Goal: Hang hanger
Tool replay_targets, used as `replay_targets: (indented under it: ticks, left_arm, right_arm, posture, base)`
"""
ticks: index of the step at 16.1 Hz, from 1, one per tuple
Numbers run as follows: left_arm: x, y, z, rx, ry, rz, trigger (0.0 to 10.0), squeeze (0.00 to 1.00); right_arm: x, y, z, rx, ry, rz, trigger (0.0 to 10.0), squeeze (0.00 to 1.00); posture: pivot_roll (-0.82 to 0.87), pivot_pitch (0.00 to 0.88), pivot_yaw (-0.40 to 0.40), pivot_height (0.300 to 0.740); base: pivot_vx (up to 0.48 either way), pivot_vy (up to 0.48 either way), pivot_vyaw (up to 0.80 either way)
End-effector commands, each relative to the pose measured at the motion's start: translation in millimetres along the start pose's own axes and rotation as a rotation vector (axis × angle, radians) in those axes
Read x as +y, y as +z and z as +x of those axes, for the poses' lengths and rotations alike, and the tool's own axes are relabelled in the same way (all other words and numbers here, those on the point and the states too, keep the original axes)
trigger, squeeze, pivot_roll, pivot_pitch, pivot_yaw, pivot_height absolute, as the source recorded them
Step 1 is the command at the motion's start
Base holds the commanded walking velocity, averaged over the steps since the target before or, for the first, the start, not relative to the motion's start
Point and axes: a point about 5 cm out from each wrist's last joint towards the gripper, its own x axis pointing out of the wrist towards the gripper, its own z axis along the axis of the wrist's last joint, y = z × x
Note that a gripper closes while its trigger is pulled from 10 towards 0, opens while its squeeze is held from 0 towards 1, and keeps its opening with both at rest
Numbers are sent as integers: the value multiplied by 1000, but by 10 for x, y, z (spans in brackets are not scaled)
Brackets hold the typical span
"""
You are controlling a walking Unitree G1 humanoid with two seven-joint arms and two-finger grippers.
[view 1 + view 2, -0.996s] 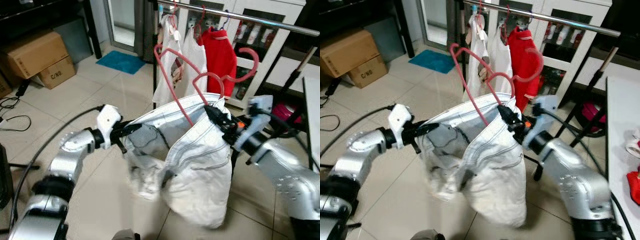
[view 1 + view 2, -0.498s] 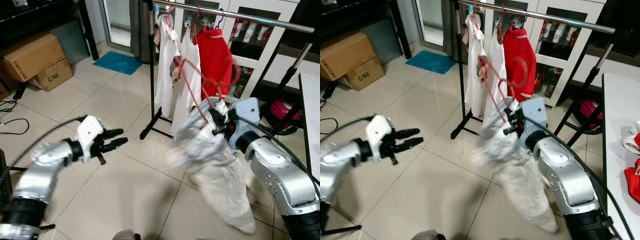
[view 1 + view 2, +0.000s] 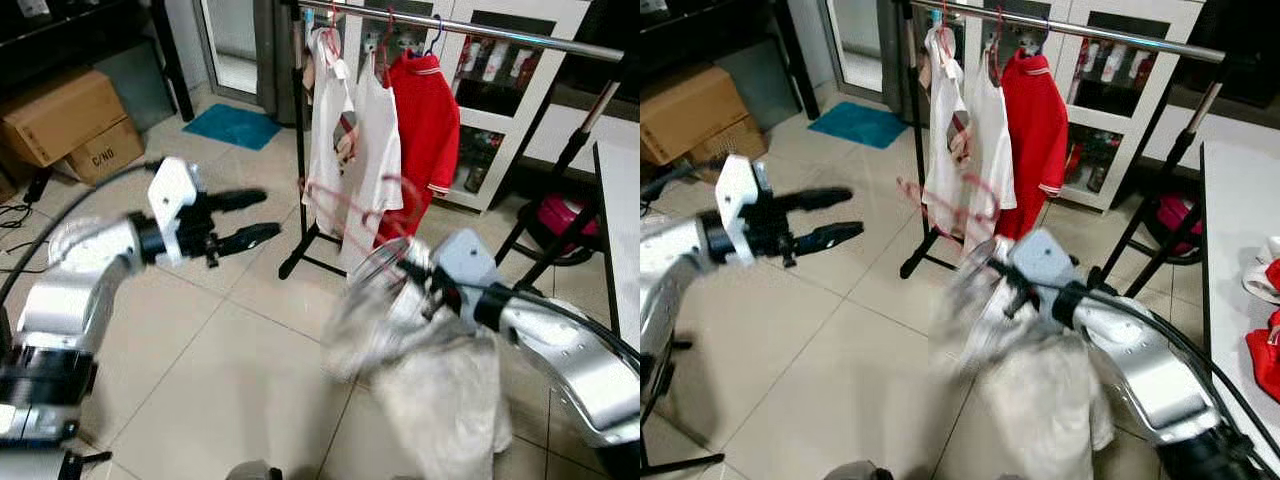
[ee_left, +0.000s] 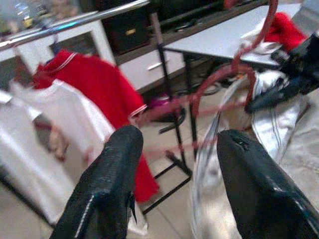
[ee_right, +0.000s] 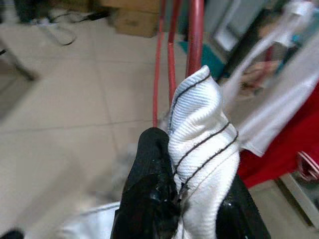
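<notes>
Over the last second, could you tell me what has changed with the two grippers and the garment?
The left gripper let go of the white garment, opened and drew back to its own side. The right gripper stayed shut on the garment and the red hanger, which swung down to hang from it alone. The clothes on the rail are unchanged.

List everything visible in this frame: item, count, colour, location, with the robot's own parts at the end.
clothes rail: one, silver bar on black stands, ahead of the robot
hung garments: three, two white and one red, on the rail
red hanger: one, blurred, carrying the white garment
white garment: one, dark stitching, hanging low at the right
cardboard boxes: two, brown, far left floor
mat: one, blue, floor by the doorway
cabinet: one, white with glass doors, behind the rail
table: one, white, right edge, red and white cloths on it
left gripper: open, held out at the left
right gripper: shut on the garment and hanger
</notes>
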Motion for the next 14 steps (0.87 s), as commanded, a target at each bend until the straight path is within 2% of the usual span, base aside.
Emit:
replay_targets:
  ticks: [1,2,4,5,7,12,14]
  left_arm:
    - [-7,90,46,-4,-61,22,10000,1000]
    - [-32,95,88,31,-157,32,10000,0]
    - [-53,68,99,71,-235,44,10000,0]
    - [-33,26,88,101,-304,42,10000,0]
    - [0,26,96,117,-344,81,10000,0]
    - [46,97,221,71,-407,107,10000,0]
    - [-46,10,259,90,-481,100,10000,0]
  right_arm:
    - [2,193,-39,-76,45,-92,0,0]
    - [20,241,-61,-89,92,-126,0,0]
    - [30,285,-72,-102,123,-151,0,0]
    - [67,386,-98,-142,176,-202,0,0]
    - [113,434,-123,-148,234,-267,0,0]
    - [147,435,-136,-97,303,-404,0,0]
    - [172,460,-120,-99,316,-418,0,0]
  posture:
    - [-26,14,44,740]
    - [-25,13,42,740]
    - [-25,13,42,740]
    - [-21,11,45,740]
    - [-18,7,49,740]
    - [-17,0,54,740]
    - [-19,0,55,740]
  base:
    - [0,0,0]
    - [0,0,0]
    - [0,0,0]
    - [0,0,0]
    - [0,0,0]
    - [0,0,0]
    - [0,0,0]
